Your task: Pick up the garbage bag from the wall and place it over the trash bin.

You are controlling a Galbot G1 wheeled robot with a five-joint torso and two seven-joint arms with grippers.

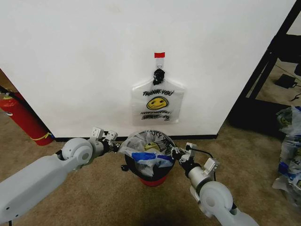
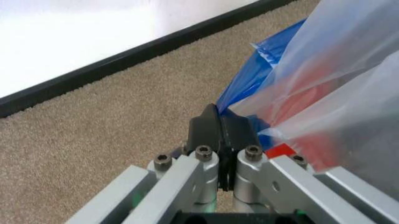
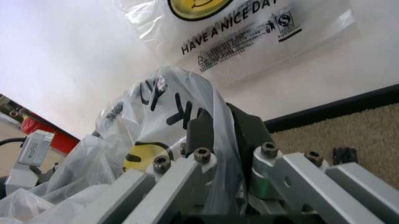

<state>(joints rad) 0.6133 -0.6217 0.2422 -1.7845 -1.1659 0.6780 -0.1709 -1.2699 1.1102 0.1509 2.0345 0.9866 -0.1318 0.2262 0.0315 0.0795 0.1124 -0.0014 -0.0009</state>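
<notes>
several garbage bags (image 1: pixel 158 100), one trash bin (image 1: pixel 151 175), one extinguisher (image 1: pixel 23 117)

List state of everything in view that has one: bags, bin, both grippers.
garbage bag on the bin: draped over the rim, pinched on both sides
second bag on the wall: hanging from the black hook
trash bin: upright on the carpet, mouth covered by the bag
left gripper: shut on the bag's blue edge
right gripper: shut on the bag's plastic
fire extinguisher: leaning against the wall
</notes>
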